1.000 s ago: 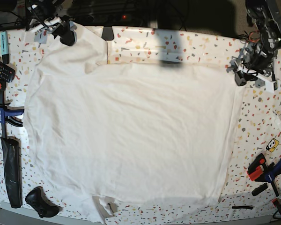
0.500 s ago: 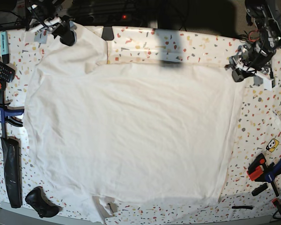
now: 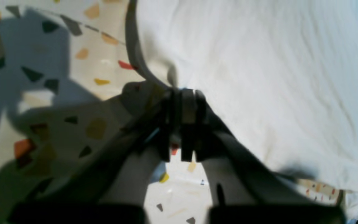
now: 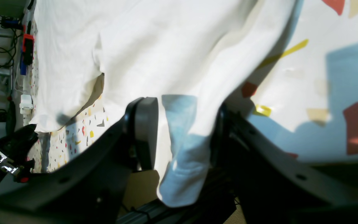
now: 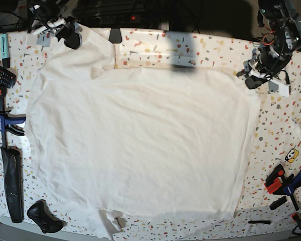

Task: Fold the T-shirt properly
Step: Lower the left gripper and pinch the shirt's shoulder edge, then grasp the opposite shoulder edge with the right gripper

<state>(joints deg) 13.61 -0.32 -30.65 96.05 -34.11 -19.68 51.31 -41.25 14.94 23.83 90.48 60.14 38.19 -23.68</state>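
The white T-shirt (image 5: 135, 145) lies spread flat over most of the speckled tabletop (image 5: 281, 130). At its far right corner my left gripper (image 5: 252, 80) is held above the table. In the left wrist view its fingers (image 3: 188, 105) are pressed together on the T-shirt's (image 3: 259, 77) edge, and the cloth puckers just ahead of the gripper (image 3: 180, 91). My right gripper (image 5: 71, 39) is at the far left corner, on the sleeve. In the right wrist view the right gripper (image 4: 183, 104) stands open, and a fold of the T-shirt (image 4: 166, 46) hangs between its fingers.
Along the left edge lie a teal marker (image 5: 5, 47), a remote (image 5: 1, 74), a blue and red clamp (image 5: 2, 118), a long black tool (image 5: 12, 183) and a black controller (image 5: 42, 216). More clamps (image 5: 286, 183) and a yellow sticker (image 5: 291, 155) are at the right.
My left gripper has moved slightly inward to the shirt's far right corner, and its jaws have shut there. The right arm has stayed where it was.
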